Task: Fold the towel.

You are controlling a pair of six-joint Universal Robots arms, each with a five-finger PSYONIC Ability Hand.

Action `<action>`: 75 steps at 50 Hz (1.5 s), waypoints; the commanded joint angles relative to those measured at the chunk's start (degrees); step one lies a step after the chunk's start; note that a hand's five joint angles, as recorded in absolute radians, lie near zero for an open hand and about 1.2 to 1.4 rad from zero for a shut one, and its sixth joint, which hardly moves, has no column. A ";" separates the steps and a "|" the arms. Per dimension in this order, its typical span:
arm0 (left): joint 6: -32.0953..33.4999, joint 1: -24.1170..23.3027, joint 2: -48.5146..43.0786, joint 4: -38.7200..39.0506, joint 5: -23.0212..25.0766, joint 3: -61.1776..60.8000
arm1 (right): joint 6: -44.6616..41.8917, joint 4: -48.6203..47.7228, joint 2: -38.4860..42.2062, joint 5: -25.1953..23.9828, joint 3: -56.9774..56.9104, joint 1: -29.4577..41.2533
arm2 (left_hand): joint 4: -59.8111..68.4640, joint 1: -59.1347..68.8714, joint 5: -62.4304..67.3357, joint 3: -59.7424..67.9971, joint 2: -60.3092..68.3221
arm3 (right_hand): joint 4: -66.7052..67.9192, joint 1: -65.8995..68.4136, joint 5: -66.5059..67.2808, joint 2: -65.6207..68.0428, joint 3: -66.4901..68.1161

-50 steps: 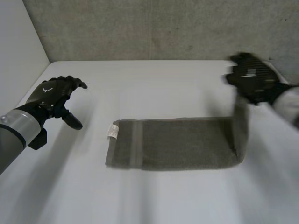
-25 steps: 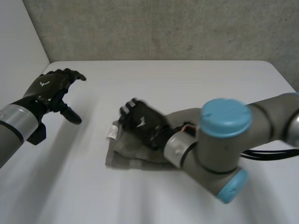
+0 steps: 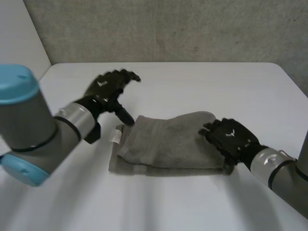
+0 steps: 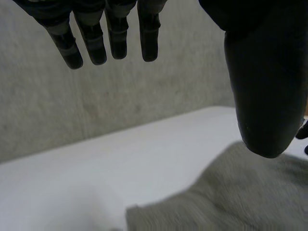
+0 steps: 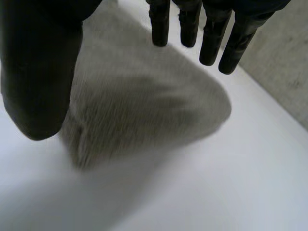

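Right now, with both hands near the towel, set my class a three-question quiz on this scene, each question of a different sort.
1. True or false: the left hand is clenched on the towel.
2. Relative to the towel's white label, the right hand is at: A the same end; B the opposite end; C the middle.
3. Fill in: the towel lies on a white ____.
Key: 1 false; 2 B; 3 table.

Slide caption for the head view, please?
Left robot hand and right robot hand, both open, flank folded grey terry towel on white table.
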 commanded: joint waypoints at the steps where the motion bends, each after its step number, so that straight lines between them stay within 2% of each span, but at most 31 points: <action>1: 0.08 -1.78 -4.10 -0.32 -4.06 0.22 | -3.82 -5.77 2.22 -2.86 3.88 -3.50 | -3.11 -1.70 -0.24 -2.76 -1.51 | -4.37 14.51 14.82 14.32 -2.64; 7: -0.36 -1.08 -3.40 -0.40 -4.33 -0.48 | -4.78 -6.48 5.83 -3.57 3.36 -3.68 | -3.11 -1.87 -0.41 -2.76 -1.67 | -4.37 20.78 21.09 20.59 -2.64; 9: -0.44 -0.90 -2.96 -0.49 -4.42 -0.66 | -4.78 -6.48 6.71 -3.65 2.92 -3.59 | -3.11 -1.87 -0.41 -2.76 -1.67 | -4.37 31.15 31.46 30.96 -2.64; 10: -0.44 -0.56 -2.17 -0.49 -4.33 -1.18 | -4.78 -6.48 6.71 -3.65 2.92 -3.59 | -3.11 -1.87 -0.41 -2.76 -1.67 | -4.37 31.21 31.52 31.02 -2.64; 11: -0.44 -0.21 -1.30 -0.49 -4.33 -1.71 | -4.78 -6.48 6.63 -3.65 2.83 -3.42 | -3.11 -1.87 -0.41 -2.76 -1.67 | -4.37 43.20 43.51 43.01 -2.64; 12: -0.44 -0.20 -1.29 -0.49 -4.33 -1.71 | -4.78 -6.48 6.63 -3.65 2.83 -3.42 | -3.11 -1.87 -0.41 -2.76 -1.67 | -4.37 43.32 43.63 43.13 -2.64; 13: -0.44 0.06 -0.33 -0.49 -4.24 -2.41 | -4.78 -6.48 6.28 -3.74 2.74 -3.42 | -3.11 -1.87 -0.41 -2.76 -1.67 | -4.37 58.31 58.62 58.12 -2.64; 14: -0.53 0.24 0.38 -0.49 -4.24 -3.02 | -4.70 -6.48 5.93 -3.91 2.48 -3.42 | -3.11 -2.03 -0.57 -2.76 -1.84 | -4.37 64.90 65.20 64.70 -2.64; 27: -0.53 0.94 5.13 -0.49 -4.33 -5.84 | -5.40 -5.60 3.37 -6.73 1.34 -3.94 | -3.11 -2.37 -0.91 -2.76 -2.18 | -4.37 64.96 65.27 64.77 -2.64; 33: -0.53 4.63 9.88 -0.49 -4.24 -7.51 | -13.13 -4.73 -2.52 -7.96 -4.99 -2.63 | -3.11 -2.71 -1.25 -2.76 -2.52 | -4.37 64.96 65.27 64.77 -2.64; 35: -0.71 6.82 11.80 -0.32 -4.50 -7.78 | -16.46 -3.33 -2.34 -9.88 -9.71 3.66 | -3.11 -2.54 -1.08 -2.76 -2.35 | -4.37 64.96 65.27 64.77 -2.64; 36: -0.71 6.83 11.81 -0.32 -4.50 -7.78 | -16.47 -3.32 -2.34 -9.89 -9.74 3.70 | -3.11 -2.54 -1.08 -2.76 -2.35 | -4.37 64.96 65.27 64.77 -2.64; 37: -0.79 7.79 12.59 -0.14 -4.59 -7.78 | -17.26 -2.88 -1.21 -10.42 -12.26 8.75 | -3.11 -2.54 -1.08 -2.76 -2.35 | -4.37 64.96 65.27 64.77 -2.64; 38: -0.97 8.49 13.21 0.03 -4.85 -7.78 | -17.26 -2.88 -1.20 -10.42 -12.29 8.80 | -3.11 -2.87 -1.41 -2.76 -2.68 | -4.37 64.96 65.27 64.77 -2.64; 41: -1.93 9.81 14.18 0.12 -5.90 -7.78 | -18.14 -2.18 7.65 -9.98 -21.40 22.39 | -3.11 -3.21 -1.75 -2.76 -3.02 | -4.37 64.96 65.27 64.77 -2.64; 44: -3.51 11.48 14.71 0.12 -7.75 -7.86 | -18.14 -2.09 11.19 -9.45 -23.98 25.24 | -3.11 -3.38 -1.92 -2.76 -3.19 | -4.37 64.96 65.27 64.77 -2.64; 49: -5.01 12.37 14.89 -0.05 -8.63 -8.30 | -18.84 -1.21 22.51 -6.38 -31.35 31.55 | -3.11 -3.38 -1.92 -2.76 -3.19 | -4.37 64.96 65.27 64.77 -2.64; 52: -5.01 12.37 14.97 0.12 -8.46 -9.00 | -19.37 -1.30 23.85 -5.85 -31.89 32.62 | -3.11 -3.38 -1.92 -2.76 -3.19 | -4.37 64.96 65.27 64.77 -2.64; 53: -5.01 12.37 14.97 0.12 -8.46 -9.01 | -19.55 -1.73 24.11 -5.24 -31.80 33.05 | -3.11 -3.38 -1.92 -2.76 -3.19 | -4.37 63.69 64.00 63.50 -2.64; 54: -4.93 12.37 14.89 0.12 -8.46 -9.18 | -19.11 -1.82 23.59 -5.15 -31.36 33.06 | -3.11 -3.38 -1.92 -2.76 -3.19 | -4.37 30.04 30.35 29.85 -2.64; 55: -4.93 12.37 14.89 0.12 -8.37 -9.10 | -19.11 -1.83 23.59 -5.15 -31.36 33.06 | -3.11 -3.38 -1.92 -2.76 -3.19 | -4.37 29.70 30.01 29.51 -2.64; 56: -4.93 12.37 14.89 0.12 -8.37 -9.09 | -17.80 -2.17 22.20 -4.02 -30.66 32.88 | -3.11 -3.38 -1.92 -2.76 -3.19 | -4.37 -5.04 -4.73 -5.23 -2.64; 58: -4.92 12.37 14.80 0.21 -8.28 -8.83 | -15.42 -2.88 19.98 -2.51 -29.69 32.27 | -3.11 -3.55 -2.09 -2.76 -3.35 | -4.37 -5.04 -4.73 -5.23 -2.64; 60: -5.01 12.19 14.36 0.21 -8.28 -8.31 | -7.55 -4.63 14.74 0.03 -26.46 28.95 | -3.11 -3.55 -2.09 -2.76 -3.36 | -4.37 -5.04 -4.73 -5.23 -2.64; 61: -5.10 12.02 14.01 0.21 -8.28 -7.87 | -7.51 -4.64 14.71 0.04 -26.44 28.93 | -3.11 -3.55 -2.09 -2.76 -3.36 | -4.37 -5.04 -4.73 -5.23 -2.64; 63: -5.19 11.67 13.83 0.30 -8.28 -7.43 | 1.41 -5.51 10.08 1.70 -22.68 25.16 | -3.11 -3.55 -2.09 -2.76 -3.36 | -4.37 -5.04 -4.73 -5.23 -2.64; 66: -5.36 10.88 12.78 1.35 -8.46 -6.55 | 6.20 -5.52 8.03 2.06 -20.81 23.65 | -3.11 -3.55 -2.09 -2.76 -3.36 | -4.37 -5.04 -4.73 -5.23 -2.64; 68: -5.80 10.17 12.16 2.06 -8.55 -6.11 | 15.82 -4.99 4.88 2.06 -17.40 19.72 | -3.11 -3.55 -2.09 -2.76 -3.36 | -4.37 -5.04 -4.73 -5.23 -2.64; 69: -6.67 9.39 11.64 2.49 -8.55 -5.85 | 15.87 -4.99 4.87 2.06 -17.38 19.70 | -3.11 -3.55 -2.09 -2.76 -3.36 | -4.37 -5.04 -4.73 -5.23 -2.64; 71: -7.73 8.77 11.20 2.67 -8.46 -5.76 | 23.05 -4.64 3.73 1.89 -15.02 15.76 | -3.11 -3.55 -2.09 -2.76 -3.36 | -4.37 -5.04 -4.73 -5.23 -2.64; 75: -10.54 7.28 8.57 2.41 -8.28 -6.10 | 27.03 -3.93 4.52 1.44 -14.48 13.72 | -3.11 -3.05 -1.59 -2.76 -2.85 | -4.37 -5.04 -4.73 -5.23 -2.64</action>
